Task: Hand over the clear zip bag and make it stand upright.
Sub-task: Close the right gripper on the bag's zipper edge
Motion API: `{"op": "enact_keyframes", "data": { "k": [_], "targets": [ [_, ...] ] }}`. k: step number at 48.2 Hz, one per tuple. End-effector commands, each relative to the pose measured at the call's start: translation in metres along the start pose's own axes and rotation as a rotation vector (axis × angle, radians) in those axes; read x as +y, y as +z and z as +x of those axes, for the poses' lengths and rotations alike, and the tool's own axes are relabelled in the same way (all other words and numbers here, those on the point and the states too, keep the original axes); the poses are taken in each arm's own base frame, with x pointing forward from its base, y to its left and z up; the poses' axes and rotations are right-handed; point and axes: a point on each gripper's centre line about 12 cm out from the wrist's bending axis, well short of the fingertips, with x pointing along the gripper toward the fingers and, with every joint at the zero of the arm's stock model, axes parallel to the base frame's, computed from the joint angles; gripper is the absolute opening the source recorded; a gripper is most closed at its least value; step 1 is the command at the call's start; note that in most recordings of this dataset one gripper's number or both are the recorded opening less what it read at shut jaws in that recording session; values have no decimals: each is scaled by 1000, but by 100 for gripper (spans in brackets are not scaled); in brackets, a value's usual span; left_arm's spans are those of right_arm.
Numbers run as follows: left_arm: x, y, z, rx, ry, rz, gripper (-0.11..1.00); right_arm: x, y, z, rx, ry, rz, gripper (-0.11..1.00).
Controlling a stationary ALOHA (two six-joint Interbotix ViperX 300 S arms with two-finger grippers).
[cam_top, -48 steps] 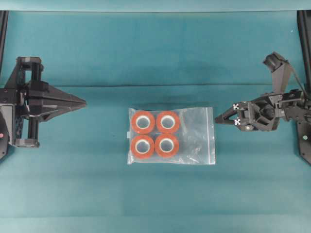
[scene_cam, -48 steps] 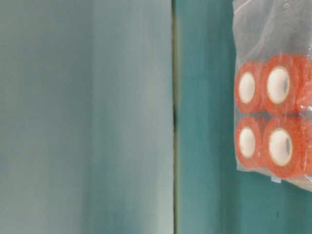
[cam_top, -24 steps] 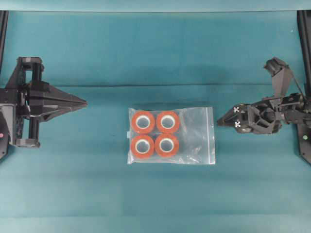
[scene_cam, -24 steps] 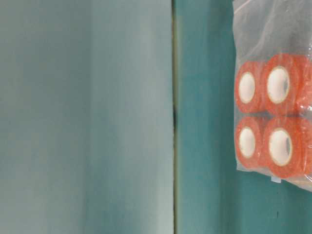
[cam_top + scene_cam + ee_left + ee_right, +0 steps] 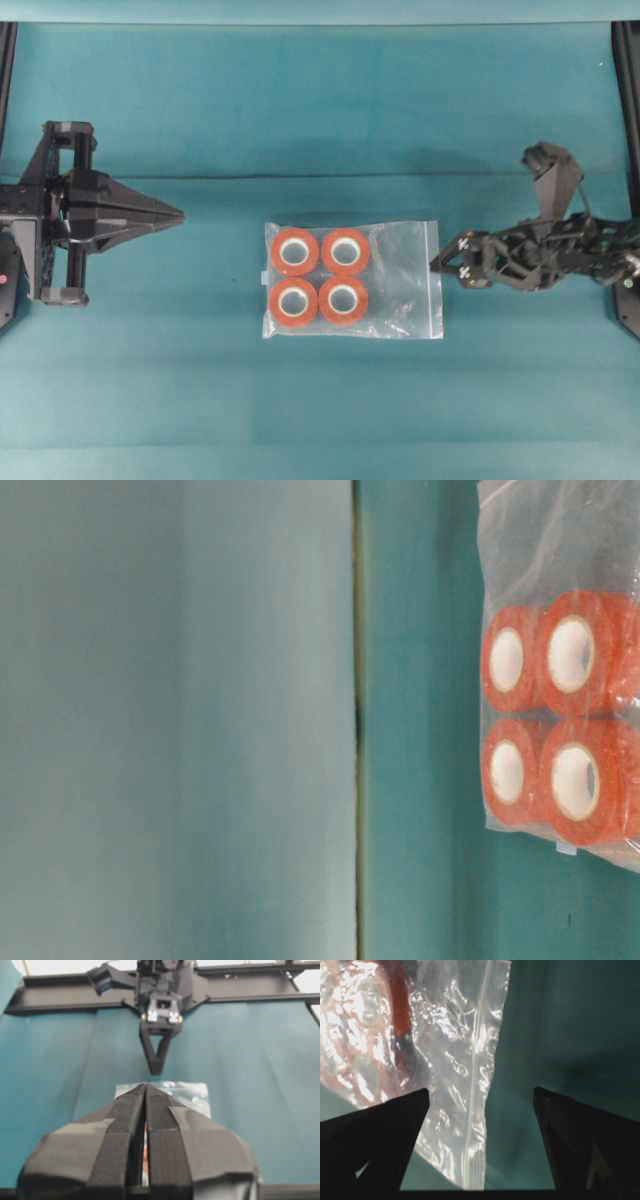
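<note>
The clear zip bag (image 5: pixel 400 280) lies flat mid-table, zip strip on its right edge, with several orange-red tape rolls (image 5: pixel 320 276) in its left half. My right gripper (image 5: pixel 440 263) is open, its tips just off the zip edge. In the right wrist view the right gripper (image 5: pixel 480 1092) straddles the zip strip (image 5: pixel 479 1055) without closing on it. My left gripper (image 5: pixel 180 213) is shut and empty, well left of the bag. The left wrist view has its shut fingers (image 5: pixel 125 1125) in front of the bag (image 5: pixel 187 1092). The table-level view shows the bag (image 5: pixel 560 560) and rolls (image 5: pixel 570 655).
The teal cloth (image 5: pixel 320 110) covers the table, with a fold line across it behind the bag. Black frame posts (image 5: pixel 627 60) stand at the far corners. The right arm (image 5: pixel 159 1035) faces the left wrist camera beyond the bag.
My right gripper has opened and reached left and lower, up to the bag's zip edge. The left gripper has crept slightly right. The bag has not moved.
</note>
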Motion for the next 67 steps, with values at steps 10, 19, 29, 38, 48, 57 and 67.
{"op": "enact_keyframes", "data": {
  "k": [10, 19, 29, 38, 48, 57, 67],
  "targets": [
    [1, 13, 2, -35, 1, -1, -1, 11, -9, 21, 3, -9, 4, 92],
    [0, 12, 1, -36, -2, -1, -1, 21, -12, 33, 5, -4, -1, 92],
    [0, 12, 1, -34, -2, -1, -1, 29, -16, 40, 9, 5, -5, 92],
    [0, 10, 1, -20, -3, 0, -1, 32, -12, 41, -33, 44, 31, 92],
    [-1, 9, 1, -7, -5, -1, -1, 30, -14, 39, -40, 57, 41, 92],
    [-1, 8, 0, -7, -6, 0, -1, 24, -18, 42, -9, 8, 48, 77],
    [-1, 8, 0, -7, -7, 0, -1, 18, -19, 43, 11, -35, 59, 22]
  ]
}}
